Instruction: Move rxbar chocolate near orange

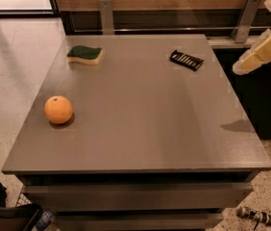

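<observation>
The rxbar chocolate [186, 60] is a flat black bar with pale stripes, lying at the far right of the grey table [140, 129]. The orange [58, 109] sits near the table's left edge, far from the bar. My gripper [258, 54] is cream-coloured and hovers in the air past the table's right edge, to the right of the bar and above table height. It holds nothing that I can see.
A green-and-yellow sponge [84, 55] lies at the far left of the table. Metal brackets [105, 13] and a wooden wall stand behind. A dark object [1, 208] sits on the floor at the lower left. A striped item [263, 218] lies on the floor at the lower right.
</observation>
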You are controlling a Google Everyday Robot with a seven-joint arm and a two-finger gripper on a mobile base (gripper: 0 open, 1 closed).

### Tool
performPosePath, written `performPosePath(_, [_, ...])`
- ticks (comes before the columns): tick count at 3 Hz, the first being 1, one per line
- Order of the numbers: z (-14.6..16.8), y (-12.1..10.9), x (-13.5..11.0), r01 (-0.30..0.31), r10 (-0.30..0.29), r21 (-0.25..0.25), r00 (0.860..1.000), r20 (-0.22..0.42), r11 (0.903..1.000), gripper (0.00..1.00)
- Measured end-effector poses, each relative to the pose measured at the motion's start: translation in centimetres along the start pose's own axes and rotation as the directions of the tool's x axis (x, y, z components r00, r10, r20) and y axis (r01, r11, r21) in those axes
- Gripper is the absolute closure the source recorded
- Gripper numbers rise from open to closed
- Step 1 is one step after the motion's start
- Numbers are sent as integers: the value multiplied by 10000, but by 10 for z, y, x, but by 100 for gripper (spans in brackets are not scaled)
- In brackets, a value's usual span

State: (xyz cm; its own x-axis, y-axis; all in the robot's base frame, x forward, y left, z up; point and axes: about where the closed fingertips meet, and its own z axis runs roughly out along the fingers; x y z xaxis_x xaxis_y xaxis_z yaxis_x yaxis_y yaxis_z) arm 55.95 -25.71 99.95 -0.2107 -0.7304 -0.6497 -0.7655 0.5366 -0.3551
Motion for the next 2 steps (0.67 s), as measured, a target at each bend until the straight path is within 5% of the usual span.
performPosePath(1, [23, -12, 8, -380, 396, -240, 9967, 705, 9990, 0])
performPosePath(2, [24, -14, 8, -400, 416, -228, 9964, 744, 9989, 0])
